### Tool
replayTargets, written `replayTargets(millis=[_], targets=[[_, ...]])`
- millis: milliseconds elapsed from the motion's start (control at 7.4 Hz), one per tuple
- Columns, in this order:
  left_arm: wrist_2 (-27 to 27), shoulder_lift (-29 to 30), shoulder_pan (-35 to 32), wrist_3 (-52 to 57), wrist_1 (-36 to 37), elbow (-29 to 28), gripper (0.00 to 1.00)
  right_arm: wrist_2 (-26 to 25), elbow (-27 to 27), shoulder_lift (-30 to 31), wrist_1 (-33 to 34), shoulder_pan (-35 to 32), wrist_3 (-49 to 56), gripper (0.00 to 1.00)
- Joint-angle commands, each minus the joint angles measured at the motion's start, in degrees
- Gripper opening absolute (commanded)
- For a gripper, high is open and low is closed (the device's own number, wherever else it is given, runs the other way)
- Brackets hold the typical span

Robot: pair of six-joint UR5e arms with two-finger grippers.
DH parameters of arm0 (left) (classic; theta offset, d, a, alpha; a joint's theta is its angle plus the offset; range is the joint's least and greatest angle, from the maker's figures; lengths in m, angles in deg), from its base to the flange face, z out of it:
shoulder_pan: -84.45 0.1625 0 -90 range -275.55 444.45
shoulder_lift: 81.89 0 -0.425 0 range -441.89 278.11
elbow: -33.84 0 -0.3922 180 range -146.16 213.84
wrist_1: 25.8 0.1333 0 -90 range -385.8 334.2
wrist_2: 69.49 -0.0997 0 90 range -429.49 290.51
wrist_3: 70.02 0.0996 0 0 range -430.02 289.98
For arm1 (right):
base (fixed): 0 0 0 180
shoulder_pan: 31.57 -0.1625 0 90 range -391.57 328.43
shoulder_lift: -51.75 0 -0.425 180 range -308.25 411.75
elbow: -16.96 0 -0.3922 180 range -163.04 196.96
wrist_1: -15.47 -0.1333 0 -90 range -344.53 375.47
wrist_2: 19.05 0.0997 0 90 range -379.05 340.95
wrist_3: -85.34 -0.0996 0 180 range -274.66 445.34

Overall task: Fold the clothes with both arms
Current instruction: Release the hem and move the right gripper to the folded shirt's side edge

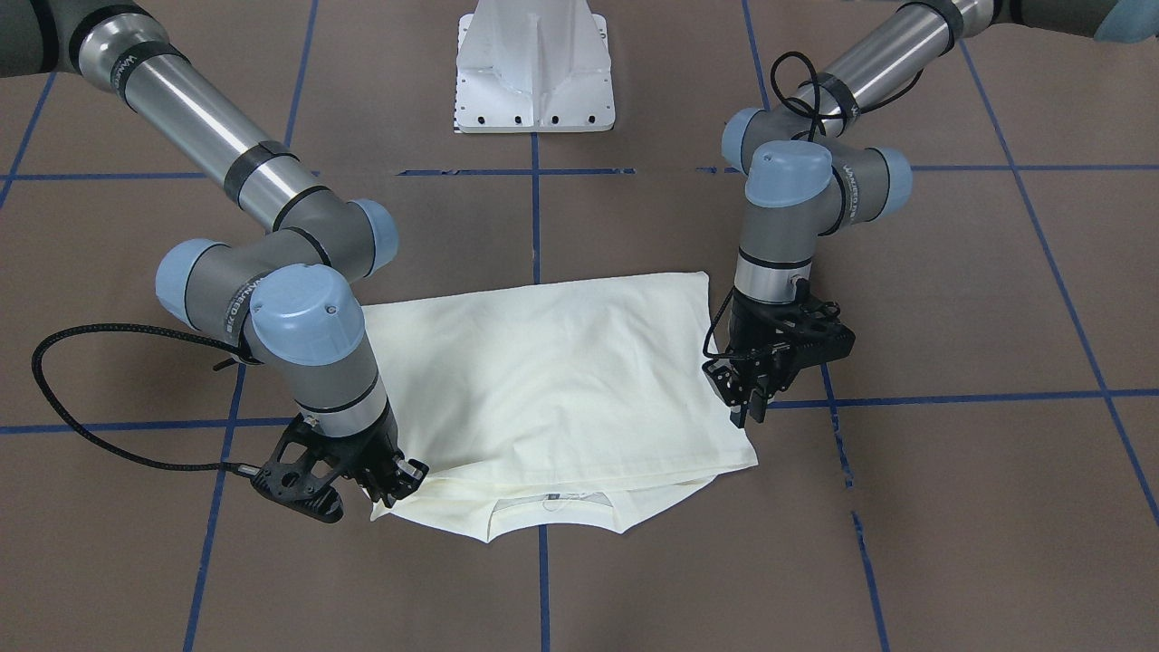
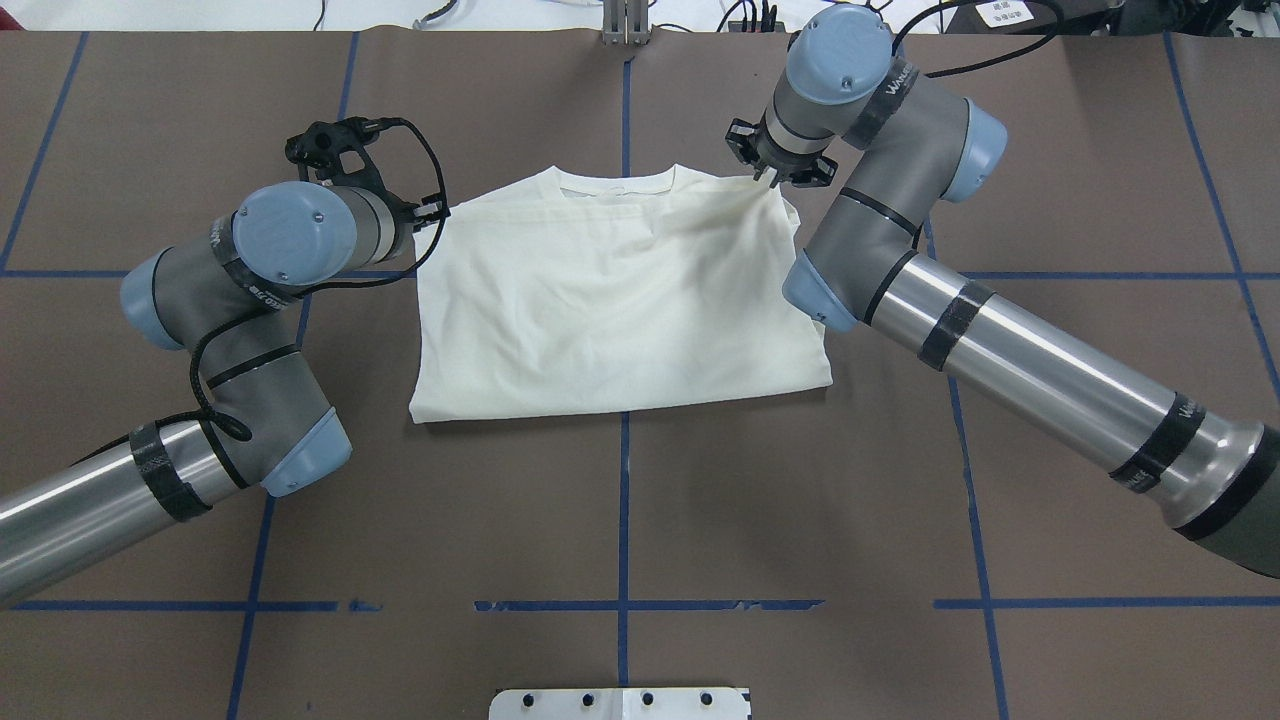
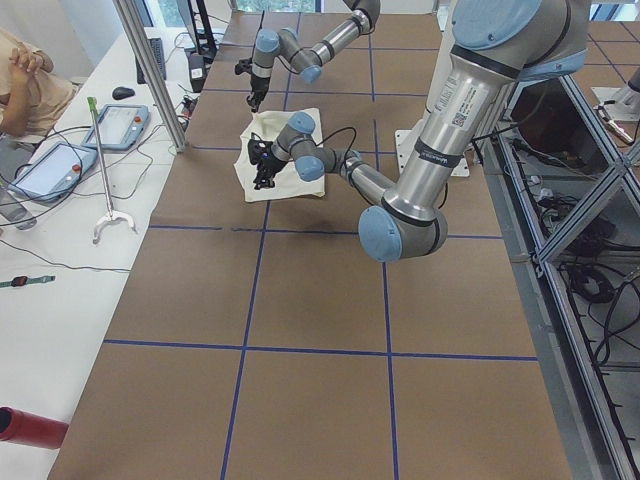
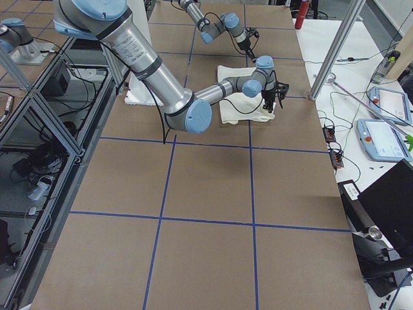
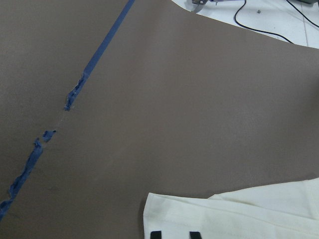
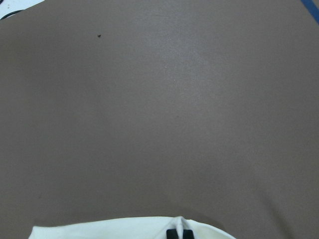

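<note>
Cream cloth, plain side up: the shirt (image 1: pixel 543 380) lies folded into a rough rectangle at the middle of the brown worktop (image 1: pixel 951 299), with its collar on the side away from my base. A small label (image 1: pixel 554 496) sits inside the neckline, but its print is too small to read. Pale lettering runs along my grey arm links, and I cannot make that out either.

My right hand (image 1: pixel 396 483) is pinched tight on the shirt's corner beside the collar. In its wrist view the two fingertips (image 6: pixel 172 234) sit almost together, with a pucker of cloth rising between them. My left hand (image 1: pixel 751 407) is at the opposite corner on the collar side. Its fingertips (image 5: pixel 156 234) are parted a little over flat cloth and grip nothing, though I cannot tell whether they touch it.

Both wrist views cut my hands off at the very tips. From overhead my right wrist hides most of that hand. In the side views both hands are too small to judge.
</note>
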Motion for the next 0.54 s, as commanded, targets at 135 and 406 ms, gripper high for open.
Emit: replayTargets(millis=[135, 406], targets=[[0.2, -0.8, -0.1, -0.1, 0.3, 3.3, 0.47, 5.9, 15.0, 11.0, -2.5, -0.8, -0.4, 0.68], [0.1, -0.9, 0.3, -0.4, 0.3, 3.5, 0.50, 5.5, 27.9, 21.5, -2.5, 3.4, -7.8, 0.75]])
